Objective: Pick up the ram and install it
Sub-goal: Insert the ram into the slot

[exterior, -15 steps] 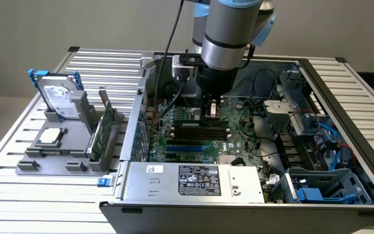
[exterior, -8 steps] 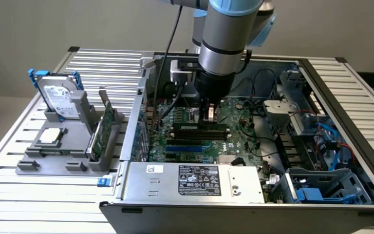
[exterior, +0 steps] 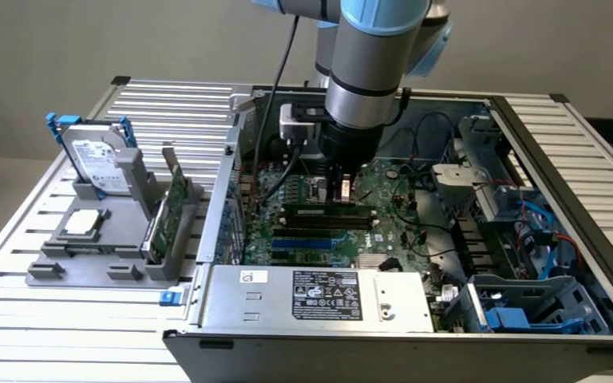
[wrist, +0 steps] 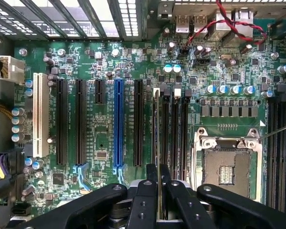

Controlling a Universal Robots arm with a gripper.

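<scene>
Arm: the arm point(exterior: 376, 72) reaches straight down into the open computer case point(exterior: 285, 339) on the slatted table point(exterior: 168, 104).
Gripper: the gripper point(exterior: 338, 190) is low over the motherboard point(exterior: 392, 227), right above the memory slots.
Grip: in the wrist view the gripper point(wrist: 159, 193) is pinching the ram point(wrist: 158, 138). The black fingers point(wrist: 145, 200) press in from both sides of its thin edge.
Ram: seen edge-on, it stands upright as a narrow line running along the first memory slot point(wrist: 157, 102), just beside the long black expansion slot point(wrist: 138, 121).
Ram from outside: a green strip point(exterior: 322, 211) lies level at the slot bank under the fingertips - whether it is fully seated, I cannot tell.
Neighbours: the blue slot point(wrist: 118, 124) lies further off on one side, the bare processor socket point(wrist: 226, 167) on the other.
Outside the case: a grey holder point(exterior: 83, 267) on the exterior view's left carries the silver hard drive point(exterior: 99, 163) with blue handles and a wider green card point(exterior: 175, 211) - both upright, well apart from the gripper.
</scene>
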